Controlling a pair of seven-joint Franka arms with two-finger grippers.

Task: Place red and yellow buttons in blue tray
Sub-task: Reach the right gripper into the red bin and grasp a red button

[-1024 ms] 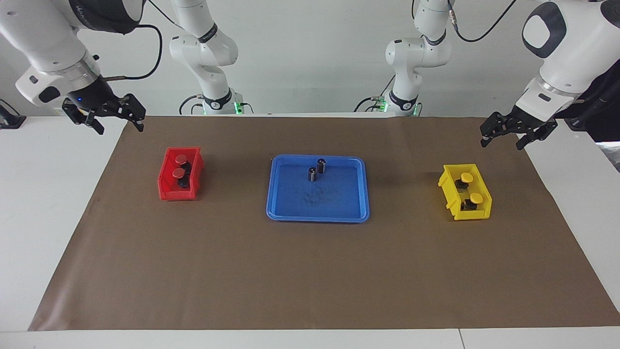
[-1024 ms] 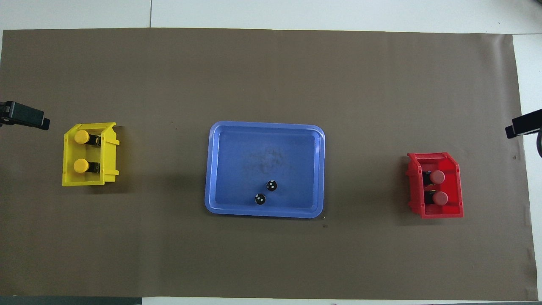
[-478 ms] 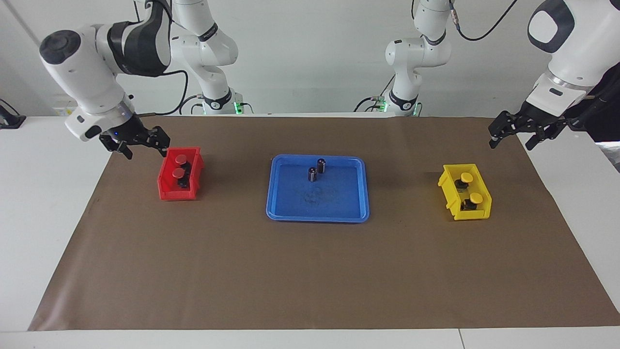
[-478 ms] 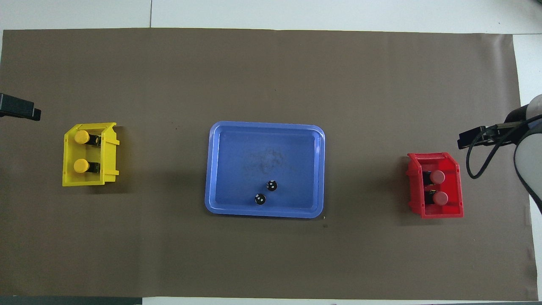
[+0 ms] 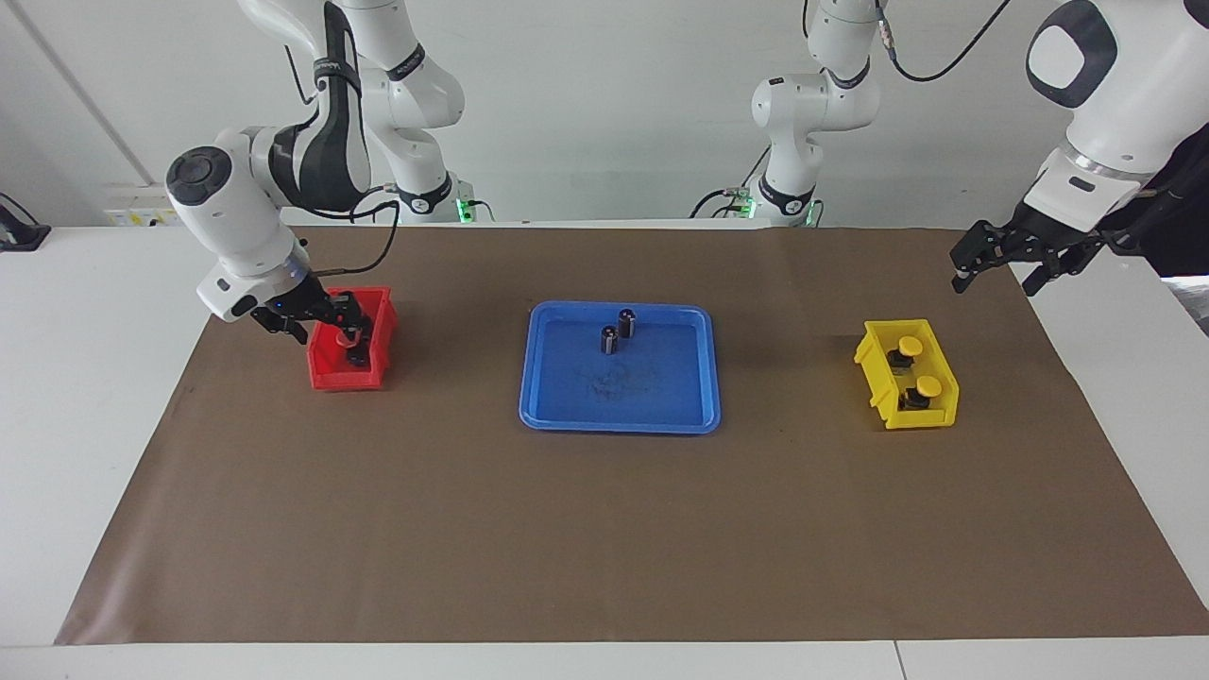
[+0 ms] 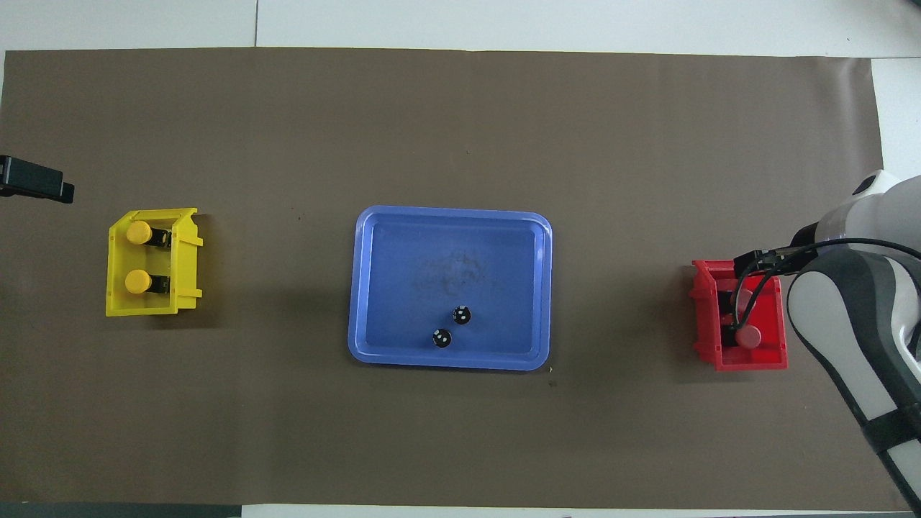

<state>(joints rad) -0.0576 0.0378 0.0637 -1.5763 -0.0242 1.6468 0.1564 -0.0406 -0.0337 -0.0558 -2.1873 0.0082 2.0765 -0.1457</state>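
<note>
Red buttons (image 6: 748, 336) half-hidden under right gripper (image 5: 348, 332), its fingers' state unclear.

Sitting mid-surface: tray (image 5: 619, 411), holding two cylinders (image 5: 617, 331) near its robot-side rim. Lying toward each end: one bin (image 5: 326, 373) with two buttons (image 6: 747, 336), another bin (image 5: 935, 416) with two buttons (image 5: 918, 366).

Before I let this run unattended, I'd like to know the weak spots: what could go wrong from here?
The right hand is coming down over the small red bin, where two red buttons sit close together; closing could nudge the neighbour or drag the bin.

Two dark cylinders stand upright in the blue tray; a button set down near them may tip one.

The left hand waits above the table near the yellow bin.
</note>
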